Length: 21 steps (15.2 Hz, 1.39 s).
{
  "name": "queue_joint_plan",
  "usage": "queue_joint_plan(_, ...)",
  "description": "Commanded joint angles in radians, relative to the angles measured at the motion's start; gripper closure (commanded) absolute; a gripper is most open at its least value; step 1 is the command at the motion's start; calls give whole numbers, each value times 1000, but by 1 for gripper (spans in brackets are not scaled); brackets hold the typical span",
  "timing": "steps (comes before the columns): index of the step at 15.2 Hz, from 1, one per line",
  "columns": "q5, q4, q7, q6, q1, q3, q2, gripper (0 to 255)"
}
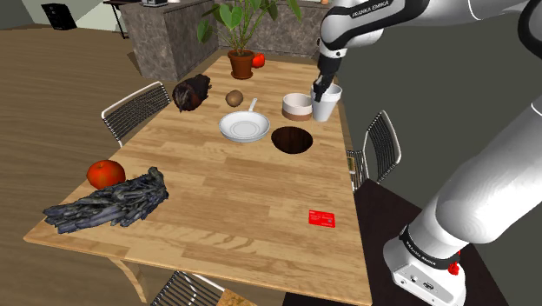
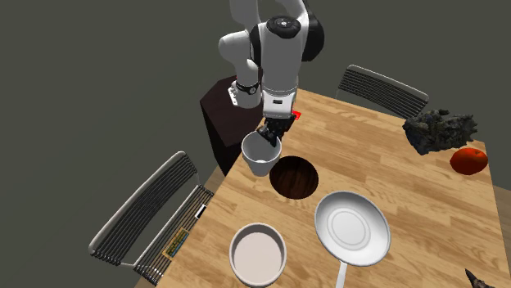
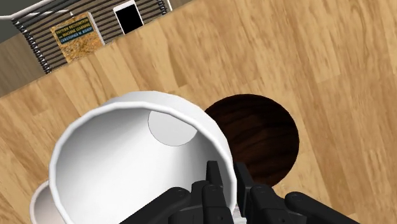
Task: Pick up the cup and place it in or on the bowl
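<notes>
The white cup (image 1: 327, 104) (image 2: 262, 155) (image 3: 127, 159) hangs upright near the table's edge, and my gripper (image 1: 321, 87) (image 2: 270, 132) (image 3: 226, 181) is shut on its rim, one finger inside and one outside. It looks lifted a little off the wood. A dark brown bowl (image 1: 292, 139) (image 2: 294, 177) (image 3: 257, 137) stands right beside the cup. A white bowl with a brown band (image 1: 296, 107) (image 2: 257, 254) sits on the cup's other side, partly hidden under the cup in the wrist view.
A white pan (image 1: 244, 128) (image 2: 352, 227) lies by the bowls. Also on the table (image 1: 243, 191) are a tomato (image 1: 105, 174), a dark bundle (image 1: 109, 204), a red card (image 1: 321, 218) and a potted plant (image 1: 241, 52). Wire chairs (image 2: 156, 221) flank the table.
</notes>
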Motion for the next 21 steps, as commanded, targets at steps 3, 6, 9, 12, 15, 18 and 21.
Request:
queue_joint_plan(3, -2, 52, 89, -46, 40, 48, 6, 255)
queue_joint_plan(6, -2, 103, 155, -81, 71, 84, 23, 255)
queue_joint_plan(9, -3, 164, 219, -118, 101, 118, 48, 255)
queue_joint_plan(12, -3, 153, 230, -98, 106, 123, 56, 255)
queue_joint_plan(15, -2, 121, 230, -59, 106, 123, 64, 255)
queue_joint_plan(18, -1, 91, 230, -20, 106, 122, 73, 255)
queue_joint_plan(21, 0, 63, 229, 19, 106, 122, 84, 255)
